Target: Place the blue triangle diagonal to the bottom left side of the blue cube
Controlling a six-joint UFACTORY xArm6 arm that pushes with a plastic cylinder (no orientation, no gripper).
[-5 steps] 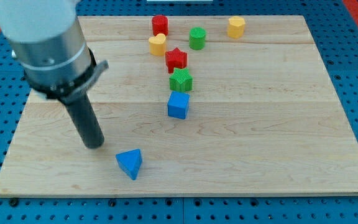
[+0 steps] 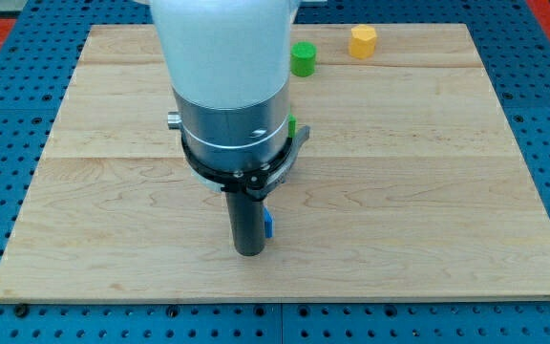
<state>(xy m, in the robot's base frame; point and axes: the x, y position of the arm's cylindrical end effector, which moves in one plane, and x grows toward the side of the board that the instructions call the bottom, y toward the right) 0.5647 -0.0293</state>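
Note:
My arm fills the middle of the camera view. The dark rod stands on the wooden board point(image 2: 447, 191), and my tip point(image 2: 248, 254) is near the view's bottom centre. A small sliver of a blue block point(image 2: 268, 225) shows against the rod's right side, just above the tip. Its shape cannot be made out, so I cannot tell whether it is the blue triangle or the blue cube. No other blue block shows; the arm hides the place where the cube stood.
A green cylinder point(image 2: 303, 59) and a yellow block point(image 2: 363, 40) stand near the view's top edge. A thin green edge point(image 2: 292, 124) of another block shows beside the arm's right side. The arm hides the other blocks.
The arm has swept from the view's left to the centre. The blue triangle is gone from its spot at the bottom left of centre. The red, yellow heart and green blocks are now hidden, and so is one of the two blue blocks, the triangle or the cube.

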